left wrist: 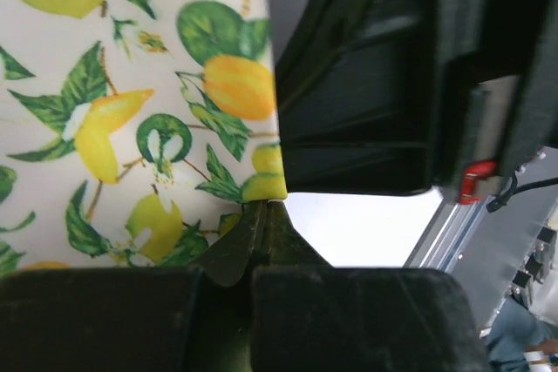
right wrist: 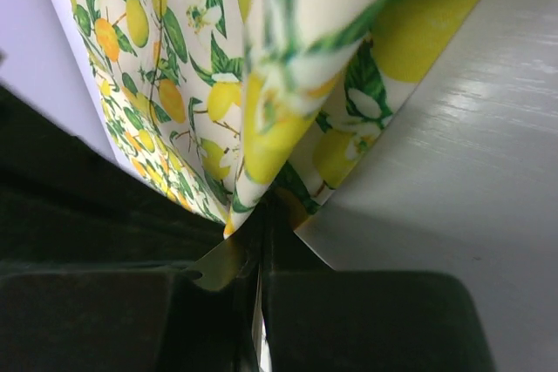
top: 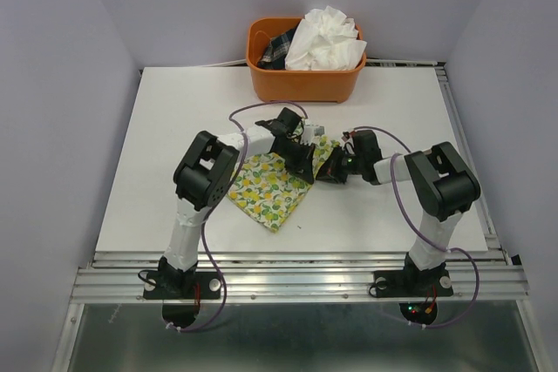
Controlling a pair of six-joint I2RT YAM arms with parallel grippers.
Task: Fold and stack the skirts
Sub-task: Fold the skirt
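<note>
Jaws both clamped on lemon-print skirt (top: 261, 191): L jaws pinch its edge, R jaws pinch a folded bit raised off table (top: 174, 119). Rest of skirt lies mid-table btw the arms. Plain white skirt (top: 327, 37) sits bunched in orange basket (top: 301, 84) at far edge.

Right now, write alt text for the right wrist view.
The right claw, shut, pinches a fold of the white cloth skirt printed with yellow lemons and green leaves. A white table surface shows at right.
</note>
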